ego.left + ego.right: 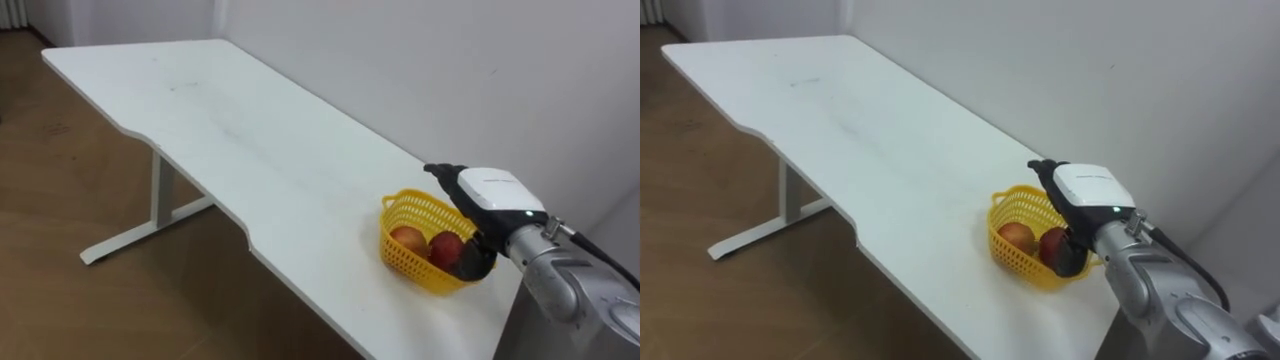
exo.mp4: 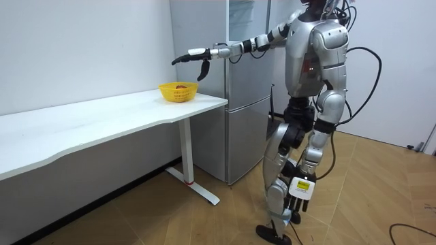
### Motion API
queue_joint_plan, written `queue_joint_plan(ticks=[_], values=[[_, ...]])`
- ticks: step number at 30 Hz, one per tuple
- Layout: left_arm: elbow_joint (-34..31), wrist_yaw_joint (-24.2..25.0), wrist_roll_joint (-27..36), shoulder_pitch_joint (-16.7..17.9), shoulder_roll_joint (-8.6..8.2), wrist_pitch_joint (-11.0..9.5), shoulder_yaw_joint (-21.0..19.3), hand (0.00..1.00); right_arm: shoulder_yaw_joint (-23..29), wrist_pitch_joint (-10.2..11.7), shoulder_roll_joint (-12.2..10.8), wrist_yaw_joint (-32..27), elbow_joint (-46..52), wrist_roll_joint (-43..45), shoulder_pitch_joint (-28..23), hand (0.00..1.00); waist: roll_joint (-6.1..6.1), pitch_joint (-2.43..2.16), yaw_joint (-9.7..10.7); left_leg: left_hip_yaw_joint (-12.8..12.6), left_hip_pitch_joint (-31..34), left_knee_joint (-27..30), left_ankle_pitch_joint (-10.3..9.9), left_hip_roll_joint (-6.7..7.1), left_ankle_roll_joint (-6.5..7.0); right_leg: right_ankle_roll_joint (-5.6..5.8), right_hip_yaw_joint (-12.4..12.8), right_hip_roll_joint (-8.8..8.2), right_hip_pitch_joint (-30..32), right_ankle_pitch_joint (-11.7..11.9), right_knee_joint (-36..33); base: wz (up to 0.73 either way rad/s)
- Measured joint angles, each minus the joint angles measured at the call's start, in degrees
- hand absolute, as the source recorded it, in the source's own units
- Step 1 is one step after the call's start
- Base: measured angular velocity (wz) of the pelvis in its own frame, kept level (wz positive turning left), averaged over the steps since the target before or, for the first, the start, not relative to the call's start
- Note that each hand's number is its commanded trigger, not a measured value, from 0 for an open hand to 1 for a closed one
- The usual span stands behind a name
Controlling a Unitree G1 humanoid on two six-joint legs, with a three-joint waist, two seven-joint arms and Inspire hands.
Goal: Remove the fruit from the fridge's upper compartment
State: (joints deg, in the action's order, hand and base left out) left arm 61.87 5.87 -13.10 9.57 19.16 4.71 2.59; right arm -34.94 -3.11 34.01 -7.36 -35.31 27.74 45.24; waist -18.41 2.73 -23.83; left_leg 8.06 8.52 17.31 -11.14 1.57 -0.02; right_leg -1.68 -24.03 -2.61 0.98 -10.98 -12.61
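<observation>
Now we see the right hand point(image 1: 497, 193) flat and released, holding nothing, above the yellow basket point(image 1: 400, 258) on the white table point(image 1: 250, 130), both fruits point(image 1: 408, 240) inside it. Withdrawn low, its dangling thumb could hook the rim and drag the basket off the near edge.

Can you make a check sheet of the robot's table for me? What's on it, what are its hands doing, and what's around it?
surface: white table, with one basket near its end.
job's things: yellow basket holding an orange-coloured fruit and a red fruit.
clutter: nothing seen.
hands: right hand open, held above the basket; left hand hangs by the robot's side.
cables: nothing seen besides the robot's own.
surroundings: silver fridge beside the table's end, white wall, wooden floor.
</observation>
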Motion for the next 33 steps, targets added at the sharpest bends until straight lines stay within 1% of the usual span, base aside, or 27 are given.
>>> queue_joint_plan(ticks=[8, 9, 10, 12, 13, 14, 15, 16, 17, 19, 20, 21, 22, 23, 24, 25, 26, 27, 28, 29, 30, 31, 32, 33], values=[[0.02, -0.91, 0.02, 0.12, -0.04, 0.04, 0.16, 0.00, 0.07, 0.04, 0.00, 0.05, 0.59, -1.46, 0.00, 0.00, 0.18, -0.11, 0.54, -0.09, -0.57, 0.07, 0.01, 0.00, 0.01, 0.00, 0.14, -0.02, -0.52, 0.00, -0.04, 0.00], [0.05, -1.39, 0.05, 0.32, -0.14, 0.05, 0.10, 0.00, 0.10, -0.02, 0.00, 0.05, 1.28, -2.38, -0.01, 0.00, 0.35, -0.12, 0.76, -0.10, -0.73, 0.07, 0.00, 0.01, 0.01, 0.00, 0.15, -0.03, -0.71, 0.00, -0.03, 0.00], [0.00, -1.81, 0.02, 0.67, -0.33, 0.08, -0.19, 0.00, 0.51, -0.03, 0.00, 0.09, 2.51, -2.70, -0.20, 0.00, 0.64, -0.18, 1.48, -0.09, -0.82, 0.14, -0.03, 0.02, 0.04, 0.02, 0.10, -0.03, -0.89, 0.01, 0.00, 0.00], [-0.07, -1.90, -0.05, 1.22, -0.57, 0.09, -0.48, 0.00, 1.54, 0.03, 0.00, 0.08, 4.66, -2.69, -0.30, 0.00, 1.12, -0.38, 2.11, -0.08, -0.86, 0.23, -0.05, 0.05, 0.07, 0.07, 0.09, -0.03, -0.96, 0.04, 0.01, 0.00], [-0.08, -1.89, -0.07, 1.43, -0.77, 0.21, -0.66, 0.00, 2.74, 0.51, -0.01, 0.01, 5.44, -2.91, -0.41, 0.00, 1.62, -0.47, 2.87, -0.07, -1.08, 0.24, -0.05, 0.05, 0.08, 0.17, 0.06, -0.02, -1.20, 0.11, 0.09, 0.00], [-0.08, -1.91, -0.07, 1.57, -0.86, 0.25, -0.65, 0.00, 3.31, 0.73, -0.04, 0.00, 5.50, -3.19, -0.41, 0.00, 1.95, -0.55, 3.08, -0.08, -1.26, 0.26, -0.06, 0.06, 0.10, 0.22, 0.08, -0.02, -1.39, 0.15, 0.11, 0.00], [-0.17, -1.89, -0.07, 1.89, -1.06, 0.26, -0.65, 0.00, 4.70, 0.92, -0.21, 0.01, 5.51, -3.84, -0.50, 0.00, 2.69, -0.55, 3.34, -0.09, -1.92, 0.26, -0.13, 0.09, 0.20, 0.28, 0.10, -0.04, -2.07, 0.18, 0.20, 0.00], [-0.26, -1.89, -0.02, 2.52, -1.22, 0.25, -0.73, 0.00, 5.75, 1.12, -0.26, -0.01, 5.70, -4.20, -0.63, 0.00, 3.51, -1.08, 3.57, -0.21, -2.26, 0.17, -0.19, 0.11, 0.30, 0.35, 0.09, -0.07, -2.32, 0.22, 0.22, -0.04], [-0.27, -1.91, -0.02, 2.78, -1.31, 0.25, -0.86, 0.00, 6.42, 1.15, -0.26, -0.03, 6.01, -4.62, -0.69, 0.00, 3.75, -1.46, 3.71, -0.28, -2.40, 0.11, -0.20, 0.11, 0.32, 0.36, 0.08, -0.10, -2.41, 0.23, 0.22, -0.06], [-0.98, -1.93, 0.01, 4.09, -1.52, 0.35, -1.31, 0.00, 8.37, 1.34, -0.26, -1.04, 7.44, -6.04, -0.79, 0.00, 5.08, -1.82, 4.56, -0.70, -3.85, -0.62, -0.17, 0.08, 0.35, 0.40, 0.50, -0.20, -3.26, 0.21, 0.14, -0.10], [-1.36, -1.93, 0.00, 4.51, -1.55, 0.41, -1.35, 0.00, 8.67, 1.40, -0.27, -1.21, 7.83, -6.79, -0.85, 0.00, 5.33, -1.89, 4.65, -1.00, -4.25, -0.83, -0.17, -0.01, 0.35, 0.41, 0.70, -0.20, -3.40, 0.21, 0.08, -0.15], [-1.81, -1.85, -0.07, 5.04, -1.81, 0.41, -1.74, 0.00, 10.52, 1.82, -0.28, -1.30, 9.53, -8.53, -1.80, 0.00, 5.84, -1.93, 4.99, -1.26, -4.90, -1.02, -0.17, -0.08, 0.35, 0.42, 1.08, -0.19, -3.87, 0.20, 0.13, -0.16], [-2.45, -1.66, -0.42, 5.63, -2.15, 0.41, -2.40, 0.00, 12.56, 1.76, -0.28, -1.33, 12.27, -9.37, -3.37, 0.00, 6.31, -2.08, 5.20, -1.63, -5.29, -1.18, -0.18, -0.14, 0.36, 0.44, 1.39, -0.19, -4.04, 0.19, 0.12, -0.15], [-2.86, -1.61, -0.46, 5.99, -2.30, 0.38, -2.42, 0.00, 13.47, 1.75, -0.28, -1.35, 13.90, -9.60, -4.11, 0.00, 6.47, -2.12, 5.39, -1.88, -5.41, -1.23, -0.18, -0.19, 0.37, 0.44, 1.63, -0.19, -4.07, 0.19, 0.10, -0.18], [-2.96, -1.57, -0.40, 6.40, -2.67, 0.33, -2.48, 0.00, 14.29, 1.77, -0.38, -1.59, 17.07, -9.74, -5.07, 0.00, 7.10, -1.93, 6.15, -2.43, -5.76, -1.55, -0.17, -0.30, 0.37, 0.44, 2.00, -0.19, -4.11, 0.19, 0.04, -0.23], [-2.55, -1.40, -0.41, 6.56, -2.89, 0.33, -2.48, 0.00, 14.78, 1.83, -0.46, -1.77, 20.54, -9.62, -6.25, 0.00, 7.42, -1.96, 6.64, -2.83, -6.10, -1.65, -0.16, -0.40, 0.39, 0.44, 2.23, -0.18, -4.20, 0.19, 0.01, -0.20], [-2.22, -1.35, -0.41, 6.53, -2.93, 0.33, -2.49, 0.00, 15.30, 1.93, -0.59, -1.76, 22.22, -9.53, -7.13, 0.00, 7.81, -1.88, 6.93, -2.94, -6.19, -1.65, -0.17, -0.44, 0.39, 0.44, 2.39, -0.16, -4.24, 0.19, 0.01, -0.15], [-1.95, -1.34, -0.40, 6.56, -2.99, 0.26, -2.63, 0.00, 17.02, 2.39, -1.10, -1.77, 25.53, -9.76, -9.09, 0.00, 8.07, -2.00, 7.69, -3.17, -6.31, -1.65, -0.20, -0.51, 0.41, 0.43, 2.73, -0.13, -4.33, 0.20, -0.02, -0.10], [-1.44, -1.33, -0.42, 6.51, -3.14, 0.06, -3.08, 0.00, 18.83, 3.04, -1.98, -1.77, 27.99, -10.05, -10.62, 0.00, 8.48, -1.93, 8.19, -3.51, -6.77, -1.73, -0.22, -0.58, 0.43, 0.43, 3.18, -0.13, -4.54, 0.20, -0.04, -0.13], [-1.21, -1.34, -0.38, 6.54, -3.25, -0.03, -3.35, 0.00, 19.61, 3.17, -2.52, -1.81, 29.11, -9.93, -11.20, 0.00, 8.73, -1.83, 8.49, -3.91, -7.13, -1.85, -0.27, -0.69, 0.48, 0.43, 3.53, -0.10, -4.71, 0.20, -0.03, -0.20], [-1.09, -1.32, -0.30, 6.89, -3.43, -0.05, -3.52, 0.00, 21.32, 3.36, -3.63, -2.05, 31.97, -9.70, -12.77, 0.00, 9.30, -1.93, 8.97, -4.53, -7.22, -1.88, -0.44, -0.85, 0.57, 0.43, 3.59, 0.00, -4.85, 0.20, -0.01, -0.19], [-1.06, -1.35, -0.07, 7.26, -3.82, -0.06, -3.60, 0.00, 22.47, 3.90, -4.13, -2.68, 35.14, -9.49, -14.54, 0.00, 9.98, -2.07, 9.45, -4.77, -7.33, -1.87, -0.51, -0.84, 0.64, 0.43, 3.88, -0.02, -4.85, 0.20, 0.00, -0.18], [-1.06, -1.36, -0.08, 7.40, -4.07, -0.06, -3.60, 0.00, 22.89, 4.37, -4.27, -3.16, 36.56, -9.45, -15.35, 0.00, 10.41, -2.06, 9.53, -4.97, -7.59, -1.87, -0.55, -0.84, 0.69, 0.44, 4.19, -0.01, -4.88, 0.20, -0.02, -0.23], [-1.07, -1.38, -0.07, 7.75, -4.68, -0.09, -3.54, 0.00, 22.94, 5.13, -4.31, -4.24, 38.62, -9.41, -16.27, 0.00, 11.24, -2.04, 9.95, -5.75, -8.37, -1.98, -0.70, -0.92, 0.76, 0.45, 5.09, 0.03, -5.07, 0.21, -0.12, -0.32]])
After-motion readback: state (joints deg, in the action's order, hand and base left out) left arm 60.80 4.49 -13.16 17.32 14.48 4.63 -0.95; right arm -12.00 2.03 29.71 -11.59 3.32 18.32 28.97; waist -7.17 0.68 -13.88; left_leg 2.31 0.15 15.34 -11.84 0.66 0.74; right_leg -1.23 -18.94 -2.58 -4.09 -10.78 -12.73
